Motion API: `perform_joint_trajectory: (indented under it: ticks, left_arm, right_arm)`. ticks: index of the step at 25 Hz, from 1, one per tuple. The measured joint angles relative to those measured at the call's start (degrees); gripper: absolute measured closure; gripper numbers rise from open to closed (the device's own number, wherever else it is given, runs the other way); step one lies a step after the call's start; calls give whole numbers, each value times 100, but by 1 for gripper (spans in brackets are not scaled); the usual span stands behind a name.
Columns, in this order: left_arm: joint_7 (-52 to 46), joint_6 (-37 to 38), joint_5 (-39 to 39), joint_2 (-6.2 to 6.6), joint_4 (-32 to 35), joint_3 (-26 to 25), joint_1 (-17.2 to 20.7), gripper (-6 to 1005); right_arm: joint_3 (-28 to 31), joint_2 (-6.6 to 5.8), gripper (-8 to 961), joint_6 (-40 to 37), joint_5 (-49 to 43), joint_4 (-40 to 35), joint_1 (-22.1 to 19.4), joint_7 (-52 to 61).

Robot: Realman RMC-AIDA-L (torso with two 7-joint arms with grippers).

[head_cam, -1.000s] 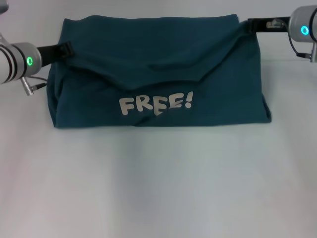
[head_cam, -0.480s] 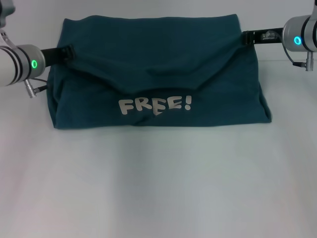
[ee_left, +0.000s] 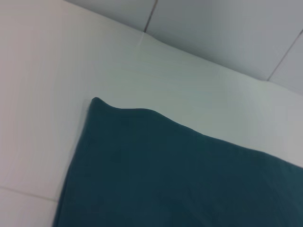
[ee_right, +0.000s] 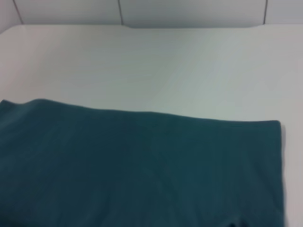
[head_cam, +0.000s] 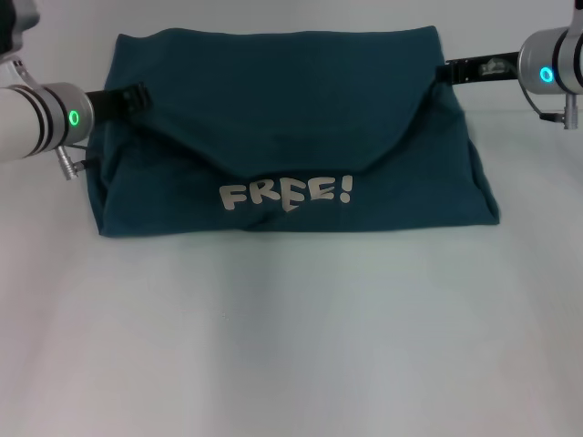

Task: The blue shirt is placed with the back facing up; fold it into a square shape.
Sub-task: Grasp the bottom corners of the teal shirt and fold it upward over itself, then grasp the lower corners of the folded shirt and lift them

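The blue shirt (head_cam: 291, 109) lies folded in a wide band at the far middle of the white table, white "FREE!" lettering (head_cam: 286, 193) facing up on its near part. A flap lies over the upper part, and its edge sags in a curve between the two grippers. My left gripper (head_cam: 135, 96) is at the shirt's left edge, shut on the flap's corner. At the right edge, my right gripper (head_cam: 448, 71) is shut on the other corner. Both wrist views show only plain shirt (ee_left: 180, 179) (ee_right: 142, 165) cloth on the table, no fingers.
White table (head_cam: 291, 346) stretches wide and bare in front of the shirt. A tiled wall (ee_right: 189, 9) rises behind the table's far edge.
The left gripper has moved right, the right one slightly left and down. The flap between them now sags lower, closer to the lettering.
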Motion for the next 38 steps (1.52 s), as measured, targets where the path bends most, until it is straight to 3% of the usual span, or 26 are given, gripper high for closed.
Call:
perform_joint_trajectory:
  ticks: [6,8,9,10,12,16,19,24,26,31,38]
  left_arm:
    - [-544,39,-47,-75,407,-96,307,778]
    - [-767,122,-101,-211,777,-97,611,741]
    - [-827,171,-168,-271,968,-97,745,722]
    - [-847,291,-356,-353,1230,-75,959,703]
    - [-789,534,-781,-410,1559,1,1272,611]
    - [-154,1673,-1834,-319,1818,70,1840,439]
    - [742,2854,-2236,-273,1784,-451,2130,333]
    - [2009,3365,-2611,-300,1606,-885,2395,164]
    - [2436,3388,-2614,-273,1468,-938,2459,99]
    - [3329,3289,-2517,-269,1200,-901,2479,112]
    - [3479,2603,-2514,-334,773,-723,2304,131]
  right_arm:
    - [372,-114,616,-428,88,-225,-163,17]
    - [607,-129,505,-863,236,-437,-344,-15]
    - [755,-126,450,-1439,620,-717,-654,-120]
    - [755,-126,416,-1439,620,-717,-654,-120]
    - [856,-110,348,-2080,1244,-969,-1080,-367]
    - [1053,-122,213,-3331,2562,-1088,-1961,-975]
    - [1303,-146,147,-4508,3393,-970,-2657,-1487]
    - [1608,-142,38,-5444,3739,-750,-3151,-1957]
    - [1749,-141,38,-5724,3758,-630,-3303,-2132]
    - [1890,-146,38,-5834,3743,-505,-3453,-2279]
    - [1956,-152,38,-5792,3746,-468,-3445,-2341]
